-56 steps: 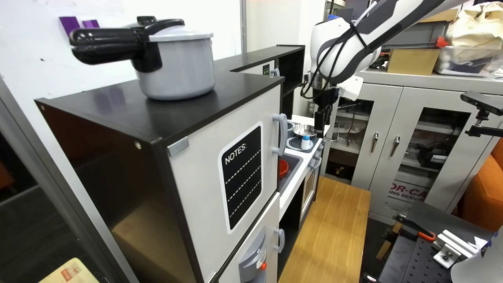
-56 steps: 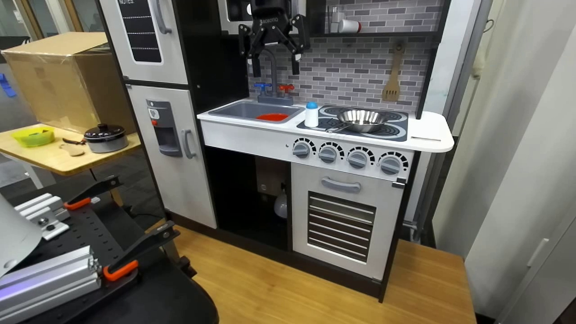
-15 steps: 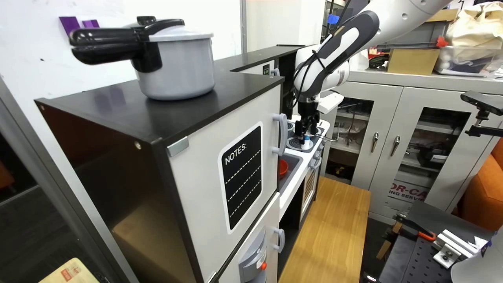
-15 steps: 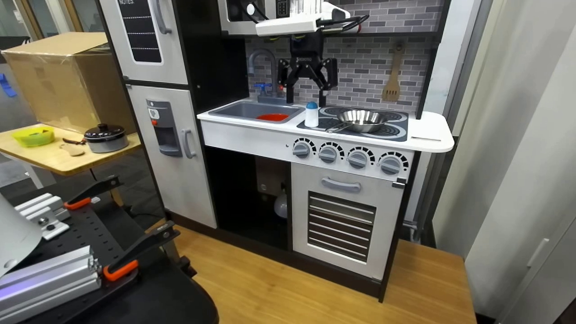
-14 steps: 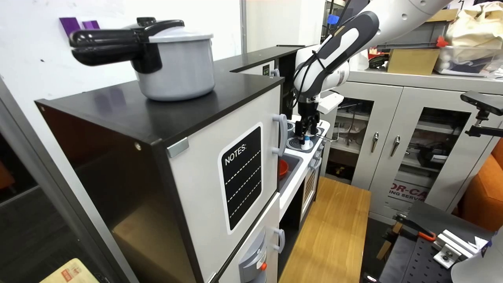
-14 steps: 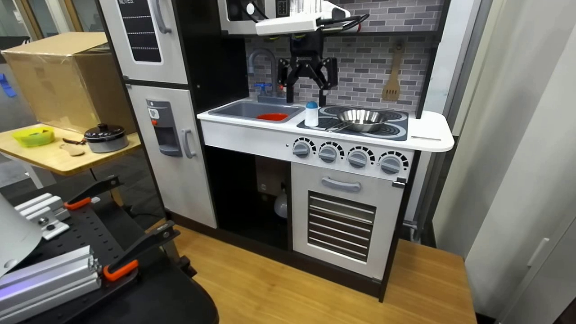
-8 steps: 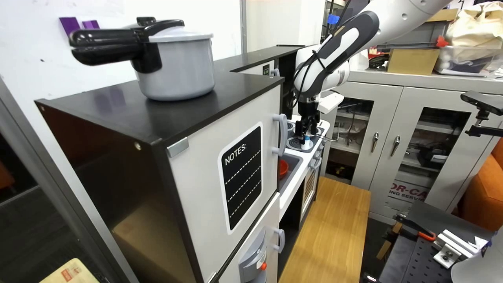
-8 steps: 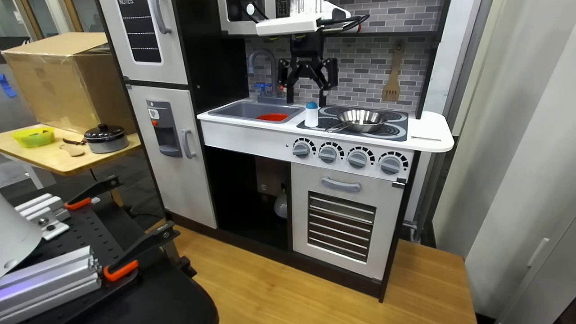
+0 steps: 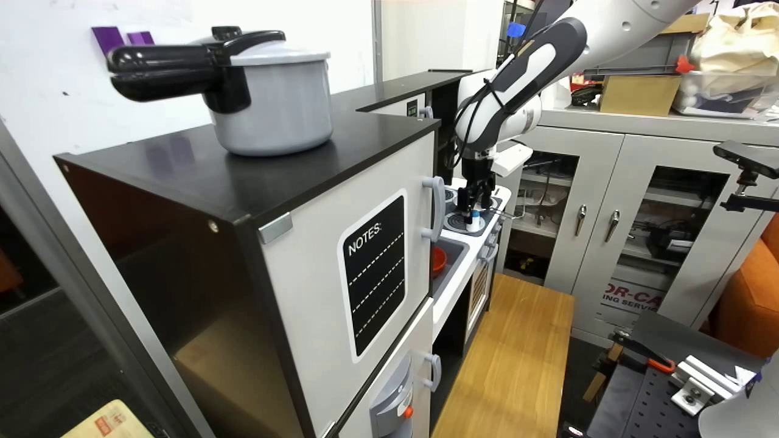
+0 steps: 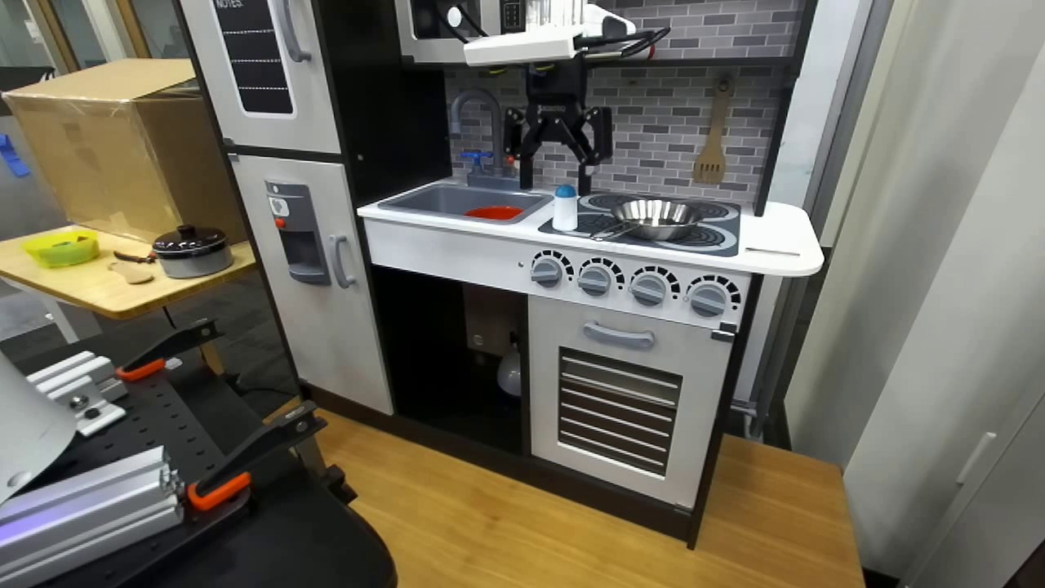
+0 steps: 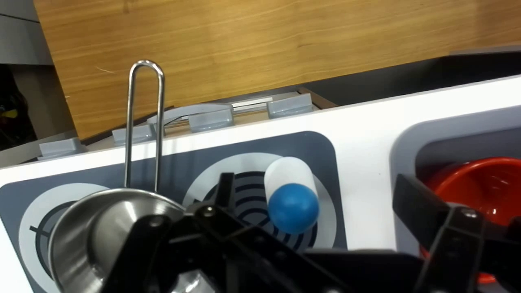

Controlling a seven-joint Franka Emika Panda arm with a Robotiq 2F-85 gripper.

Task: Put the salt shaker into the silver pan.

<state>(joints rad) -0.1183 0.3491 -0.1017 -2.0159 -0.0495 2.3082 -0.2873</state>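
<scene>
The salt shaker is white with a blue domed top. It stands upright on a burner at the stove's front, in both exterior views (image 9: 474,223) (image 10: 565,214) and in the wrist view (image 11: 294,203). The silver pan (image 10: 657,214) sits on the stove beside it; it also shows in the wrist view (image 11: 112,228) with its wire handle pointing out past the counter edge. My gripper (image 10: 556,175) is open and empty, above and behind the shaker. In the wrist view, the gripper's fingers (image 11: 317,193) are wide apart with the shaker top between them, nearer one finger.
A sink (image 10: 400,204) with a red bowl (image 10: 494,212) lies beside the stove. A faucet (image 10: 495,131) and tiled back wall stand behind the gripper. A shelf (image 10: 694,62) is above. Stove knobs (image 10: 594,280) line the front. A wooden spatula (image 10: 713,139) hangs on the wall.
Since the oldest frames, the arm has moved down and across from over the sink to over the shaker. The last second shows no visible movement. The shaker and pan have not moved.
</scene>
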